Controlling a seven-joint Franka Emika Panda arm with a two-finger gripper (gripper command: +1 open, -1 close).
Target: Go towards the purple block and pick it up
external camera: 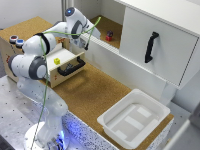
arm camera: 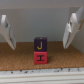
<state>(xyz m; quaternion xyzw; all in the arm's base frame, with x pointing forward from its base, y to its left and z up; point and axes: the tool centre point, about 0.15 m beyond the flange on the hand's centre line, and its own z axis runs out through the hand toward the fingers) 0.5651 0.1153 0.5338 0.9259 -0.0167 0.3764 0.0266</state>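
A: Purple block (arm camera: 41, 44)?
B: Stacked directly on the red cube (arm camera: 40, 58), touching.
A: End effector (arm camera: 40, 31)?
B: Spread wide, 2 fingers (arm camera: 7, 31) flanking the stack, gripping nothing.

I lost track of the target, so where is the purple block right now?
In the wrist view the purple block sits stacked on the red cube, centred between the open gripper fingers.

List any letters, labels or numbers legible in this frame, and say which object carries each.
"J": yellow letter on the purple block, which sits on the red block.
"H": dark letter on the red block, wrist view.
Yellow cube in the open drawer: any marking too small to read.
Nothing else legible.
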